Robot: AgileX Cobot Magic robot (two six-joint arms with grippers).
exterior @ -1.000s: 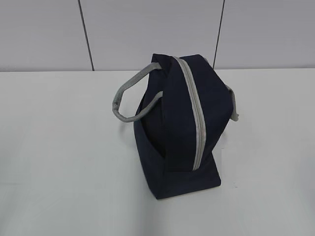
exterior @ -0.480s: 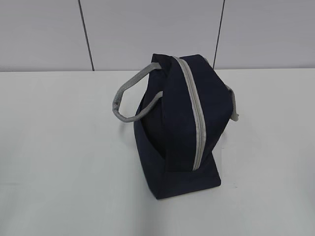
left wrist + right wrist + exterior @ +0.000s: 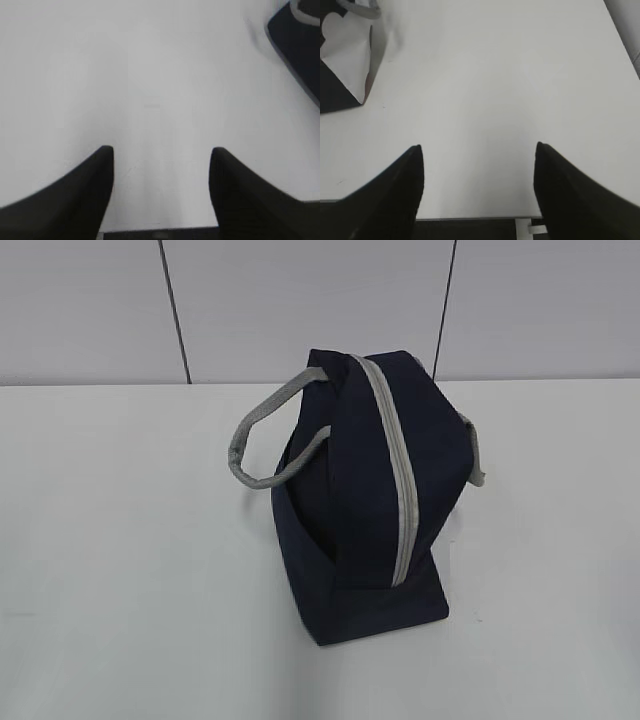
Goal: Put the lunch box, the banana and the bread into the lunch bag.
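Observation:
The navy lunch bag (image 3: 375,490) stands in the middle of the white table, its grey zipper strip (image 3: 395,465) running along the top and closed. One grey handle (image 3: 262,435) loops out to its left. A corner of the bag (image 3: 297,45) shows at the top right of the left wrist view, and another corner (image 3: 340,95) at the top left of the right wrist view. My left gripper (image 3: 161,150) is open over bare table, holding nothing. My right gripper (image 3: 479,147) is open near the table's front edge, also empty. The lunch box, banana and bread are out of view.
The white table (image 3: 120,570) stretches on both sides of the bag. A grey panelled wall (image 3: 300,300) rises behind it. The table's front edge (image 3: 470,218) lies just under my right gripper. A white tag (image 3: 350,55) hangs at the bag's side.
Nothing has moved in the exterior view; the bag stands as before and no arm enters that view.

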